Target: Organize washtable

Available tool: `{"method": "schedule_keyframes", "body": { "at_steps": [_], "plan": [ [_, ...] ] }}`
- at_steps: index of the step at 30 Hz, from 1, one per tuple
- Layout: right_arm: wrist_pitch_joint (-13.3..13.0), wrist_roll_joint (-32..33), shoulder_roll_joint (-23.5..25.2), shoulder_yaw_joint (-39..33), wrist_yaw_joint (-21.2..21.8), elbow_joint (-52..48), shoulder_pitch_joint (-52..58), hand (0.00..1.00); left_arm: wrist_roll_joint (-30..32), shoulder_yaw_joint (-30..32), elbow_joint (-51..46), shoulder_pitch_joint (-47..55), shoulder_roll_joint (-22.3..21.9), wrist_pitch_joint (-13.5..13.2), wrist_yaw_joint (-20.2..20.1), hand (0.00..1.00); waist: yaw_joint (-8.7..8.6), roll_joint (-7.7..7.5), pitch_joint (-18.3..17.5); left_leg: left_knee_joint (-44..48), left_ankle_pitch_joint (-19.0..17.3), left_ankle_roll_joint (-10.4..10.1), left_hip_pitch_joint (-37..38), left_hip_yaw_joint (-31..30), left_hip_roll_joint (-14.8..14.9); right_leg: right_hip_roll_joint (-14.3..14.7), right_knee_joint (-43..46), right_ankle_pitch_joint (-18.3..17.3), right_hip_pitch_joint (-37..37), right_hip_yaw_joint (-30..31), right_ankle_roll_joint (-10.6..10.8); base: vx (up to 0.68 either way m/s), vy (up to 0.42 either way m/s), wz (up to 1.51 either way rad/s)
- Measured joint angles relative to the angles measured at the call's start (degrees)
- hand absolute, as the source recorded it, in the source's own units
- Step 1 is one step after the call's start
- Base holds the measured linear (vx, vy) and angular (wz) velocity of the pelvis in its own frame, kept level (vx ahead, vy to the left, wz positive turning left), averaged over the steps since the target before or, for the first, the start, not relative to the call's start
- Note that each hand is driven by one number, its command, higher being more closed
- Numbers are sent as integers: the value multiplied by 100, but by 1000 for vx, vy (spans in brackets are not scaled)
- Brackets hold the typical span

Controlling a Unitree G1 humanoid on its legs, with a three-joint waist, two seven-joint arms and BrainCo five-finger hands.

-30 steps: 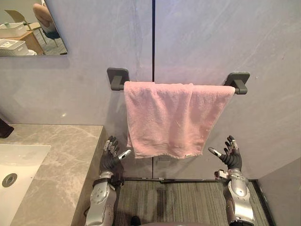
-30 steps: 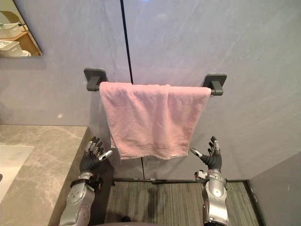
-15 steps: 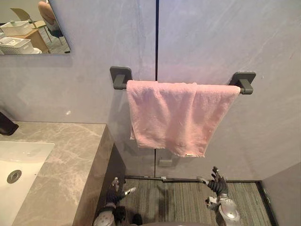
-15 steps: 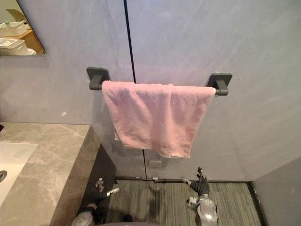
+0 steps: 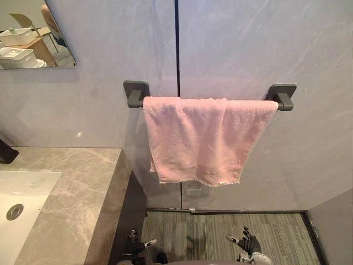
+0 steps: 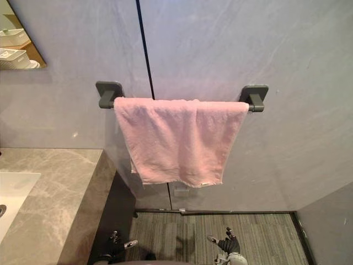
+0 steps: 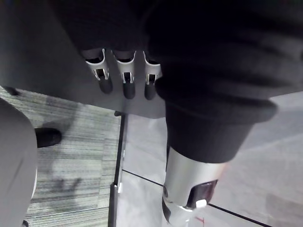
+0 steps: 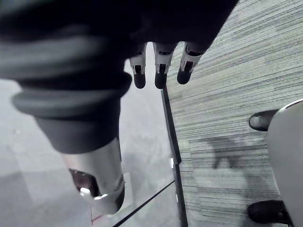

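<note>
Grey striped carpet (image 5: 212, 232) lies nearest, and low over it are both hands, well apart: the left hand (image 5: 134, 245) close to the dark side of the counter, the right hand (image 5: 250, 243) out over the open floor. Each wrist view shows straight fingers (image 7: 125, 79) spread a little, with the thumb held away from them and nothing in the grasp; the right hand's fingers (image 8: 160, 71) look the same. Beyond the left hand the counter (image 5: 77, 182) has a veined stone top, with a white basin (image 5: 25, 190) set into it and a round drain (image 5: 14, 211) in the basin. At the counter's far left edge stands a dark thing (image 5: 5, 152), possibly a tap, though too little of it shows to be sure. Further back, on the pale grey wall (image 5: 248, 44), a pink towel (image 5: 201, 138) is draped over a bar between two dark brackets (image 5: 136, 93), its lower hem uneven and clear of the floor. A small plate (image 5: 193, 191) sits on the wall just below the towel. Highest and farthest left, a mirror (image 5: 30, 36) reflects white baskets.
</note>
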Motion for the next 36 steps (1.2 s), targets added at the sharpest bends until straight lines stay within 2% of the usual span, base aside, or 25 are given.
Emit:
{"method": "schedule_keyframes", "body": {
  "at_steps": [10, 12, 15, 17, 19, 20, 22, 23, 24, 25, 26, 27, 28, 29, 30, 31, 32, 33, 34, 35, 36],
  "plan": [
    [32, 14, -85, -35, -69, 443, -244, 0, 163, 171, 341, -216, 20, 1, 37, 0, -20, -8, 119, 0, -81, -14, 22, 33, -4, -5, 7, -47, -13, 51, 5, 0, 0, 0],
    [65, 12, -93, -34, -78, 445, -256, 0, 167, 184, 367, -220, 23, 1, 37, 0, -25, -48, 146, 0, -105, -15, -3, 43, -5, -7, 8, -96, -44, 59, 48, 0, 0, 0],
    [85, 9, -97, -33, -95, 478, -397, 0, 171, 227, 366, -253, 23, 1, 42, 0, -1, -39, 220, 4, -116, -10, -137, 143, 9, -4, 167, -125, -298, 164, 13, 41, -9, -19],
    [105, 6, -99, -9, -99, 476, -622, 0, 182, 300, 380, -433, 26, 18, 87, 0, 139, -11, 427, 46, -113, -5, -208, 443, 67, 19, 562, -192, -656, 412, 18, 44, 4, -59],
    [112, 6, -86, 46, -99, 460, -766, 0, 186, 331, 379, -504, 41, 22, 144, 0, 119, -46, 515, 146, -138, -2, -367, 481, 90, 15, 864, -244, -935, 462, 98, 33, -2, -15],
    [119, 6, -95, 77, -100, 458, -810, 0, 185, 329, 378, -587, 56, 28, 145, 0, 99, -91, 646, 610, -362, 26, -596, 386, 160, -52, 1192, -284, -1049, 433, 154, 34, 3, 30],
    [123, 5, -117, 128, -108, 454, -740, 0, 186, 315, 369, -620, 65, 33, 147, 0, 108, -80, 655, 990, -542, 74, -723, 260, 198, -94, 1567, -380, -1093, 358, 194, 31, 4, 50],
    [122, 3, -149, 201, -111, 447, -668, 0, 186, 309, 363, -625, 82, 32, 149, 0, 104, -47, 673, 1116, -596, 92, -797, 124, 209, -132, 1941, -536, -1149, 379, 178, 11, -28, 85],
    [122, -4, -138, 252, -94, 417, -608, 0, 186, 308, 343, -676, 77, 32, 153, 0, 105, -45, 671, 1279, -640, 122, -908, -101, 168, -284, 2731, -789, -1327, 372, 46, 4, -47, 88],
    [130, -8, -128, 254, -94, 424, -592, 0, 185, 308, 312, -693, 88, 28, 156, 0, 110, -57, 650, 1380, -663, 97, -958, -237, 164, -360, 3058, -838, -1396, 387, 30, 19, -69, 98],
    [130, -19, -117, 244, -93, 415, -586, 0, 183, 316, 301, -722, 117, 23, 163, 0, 142, -14, 644, 1566, -691, 53, -1127, -432, 177, -475, 3483, -873, -1479, 533, 22, 19, -158, 81],
    [131, -27, -116, 245, -96, 412, -621, 0, 181, 324, 306, -727, 173, 26, 178, 0, 223, -65, 602, 1846, -730, -9, -1381, -629, 199, -541, 3749, -909, -1533, 941, 53, -12, -194, 74],
    [131, -51, -116, 252, -96, 414, -637, 0, 180, 326, 307, -720, 195, 28, 200, 0, 257, -83, 591, 1935, -727, -28, -1483, -676, 200, -548, 3744, -912, -1515, 1099, 58, -62, -238, 66],
    [134, -70, -121, 287, -98, 430, -714, 0, 177, 336, 307, -707, 218, 26, 281, 0, 268, -129, 548, 2095, -679, -116, -1729, -815, 200, -564, 3540, -924, -1461, 1333, 113, -177, -368, 84],
    [138, -70, -155, 397, -100, 431, -865, 0, 166, 341, 307, -735, 208, 24, 304, 0, 244, -132, 544, 2229, -555, -294, -2086, -1085, 209, -512, 2993, -1212, -1278, 1322, 391, -209, -402, 88],
    [138, -70, -182, 439, -100, 422, -925, 0, 165, 340, 307, -752, 173, 22, 320, 0, 260, -112, 539, 2222, -473, -383, -2220, -1186, 239, -472, 2791, -1392, -1187, 1200, 414, -304, -499, 81],
    [134, -72, -227, 461, -105, 412, -1060, 0, 135, 340, 306, -780, 87, 21, 365, 0, 290, -66, 566, 2106, -232, -491, -2403, -1300, 332, -374, 2492, -1687, -1164, 918, 399, -256, -340, 67],
    [122, -72, -301, 468, -126, 396, -1135, 0, 122, 315, 330, -851, 44, 27, 390, 0, 268, 44, 629, 1876, 123, -445, -2490, -1406, 421, -248, 2396, -1831, -1152, 632, 202, -451, -488, 142],
    [124, -73, -466, 454, -210, 419, -1184, 0, 120, 39, 344, -903, -67, 19, 375, 0, 181, 287, 766, 1144, 1238, -413, -2437, -1427, 515, -17, 2375, -1696, -1136, 151, -19, -431, -359, 152],
    [135, -73, -498, 452, -221, 443, -1147, 0, 125, -58, 326, -900, -89, 10, 373, 0, 184, 262, 811, 755, 1562, -477, -2353, -1336, 565, 20, 2279, -1624, -1118, -67, -145, -445, -317, 142],
    [138, -78, -532, 449, -227, 473, -1103, 0, 122, -77, 324, -955, -99, -6, 374, 0, 202, 295, 823, 747, 1487, -516, -2317, -1072, 597, 63, 2246, -1547, -1128, -285, -282, -325, -204, 102]
  ]
}}
